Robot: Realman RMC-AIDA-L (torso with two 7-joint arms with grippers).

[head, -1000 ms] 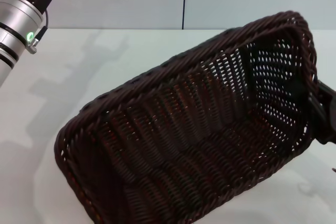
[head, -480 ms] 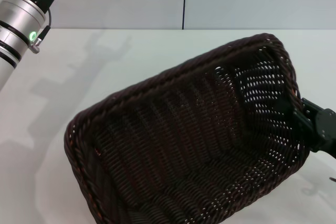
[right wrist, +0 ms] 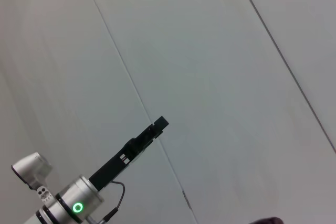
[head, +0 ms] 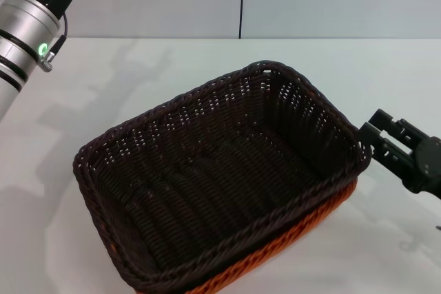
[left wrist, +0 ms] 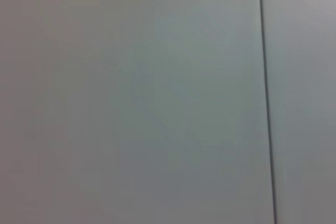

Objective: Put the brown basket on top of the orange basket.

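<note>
The brown basket (head: 220, 177) is sitting level inside the orange basket (head: 303, 228), whose orange weave is peeking out under its near and right-hand rim, both resting on the white worktop (head: 172, 67). The right hand (head: 377, 131) is hovering just off the brown basket's right end, fingers parted and gripping nothing. The left hand (right wrist: 157, 126) is raised high at the left, well apart from the baskets; whether it is gripping, I cannot tell

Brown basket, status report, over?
Right pincer open beside brown basket, released. Basket nested on orange basket. Left arm raised, parked. Nothing obstructing.
</note>
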